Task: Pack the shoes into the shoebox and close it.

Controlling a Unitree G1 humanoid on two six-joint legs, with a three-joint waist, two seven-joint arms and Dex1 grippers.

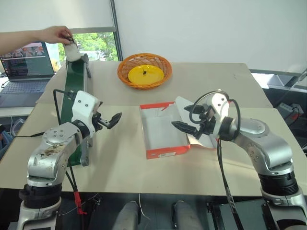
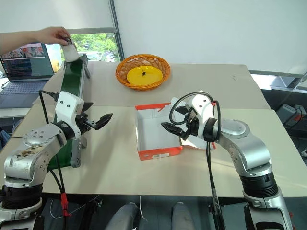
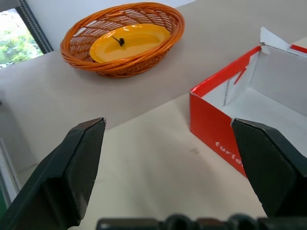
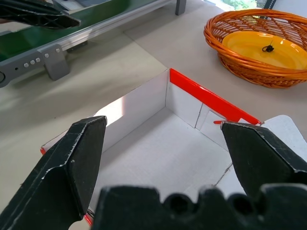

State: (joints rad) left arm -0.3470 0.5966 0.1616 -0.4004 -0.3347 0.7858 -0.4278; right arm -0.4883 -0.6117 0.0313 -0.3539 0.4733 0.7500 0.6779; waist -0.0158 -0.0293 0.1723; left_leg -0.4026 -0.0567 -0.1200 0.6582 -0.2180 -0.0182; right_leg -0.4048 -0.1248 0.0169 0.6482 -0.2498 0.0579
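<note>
Left eye view: beige table (image 1: 216, 81), white wall behind, window at far left.
shoebox (image 1: 163, 130): mid-table, open, nothing inside, flap lid lying out to its right.
left gripper (image 1: 111, 120): jaws wide, holding nothing, left of box.
right gripper (image 1: 186, 125): jaws wide, holding nothing, over box's right edge.
shoe (image 1: 72, 51): in person's hand (image 1: 56, 34), at far end of green conveyor (image 1: 74, 84).
wicker basket (image 1: 144, 70): behind box, yellow plate inside.
laptop (image 1: 25, 72): far left.

A robotics lab or test room: plain beige desks (image 1: 144, 163) pushed together before a bare white wall, a small green conveyor belt (image 1: 74, 86) running along the left, an open laptop (image 1: 24, 72) showing code, and loose cables (image 1: 60, 103) trailing across the surface.
</note>
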